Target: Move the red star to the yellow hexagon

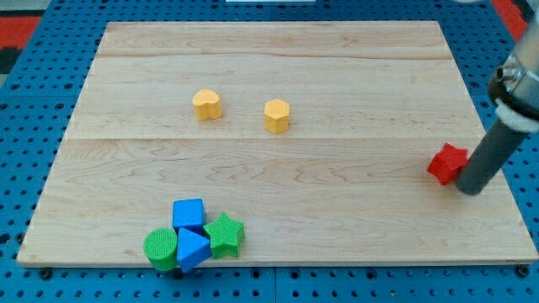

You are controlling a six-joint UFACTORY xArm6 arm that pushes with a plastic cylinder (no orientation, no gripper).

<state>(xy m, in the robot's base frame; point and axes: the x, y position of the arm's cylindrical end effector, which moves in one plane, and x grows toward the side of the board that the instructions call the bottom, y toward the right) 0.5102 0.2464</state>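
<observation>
The pale wooden tabletop carried every block loose on its planks; I saw no tray, bowl or box among them. My arm ended in a plain dark rod, so I had no gripper to be spread or pressed together, only my tip. It rested on the wood near the view's right edge, just to the right of the small red plastic star and so close that the rod seemed to touch the block's right side; I could not tell whether a sliver of wood lay between them.

The red star sat flat, its points blunt and its top face a bright, even red, with a darker shade on the side nearest the rod. It lay well apart from the yellow plastic hexagon, which stood above the middle of the tabletop. A second yellow block, rounded so that I could not fix its shape, sat near the hexagon's left.

At the view's bottom, left of centre, four blocks huddled touching: a blue cube, a blue triangle, a green cylinder and a green star.
</observation>
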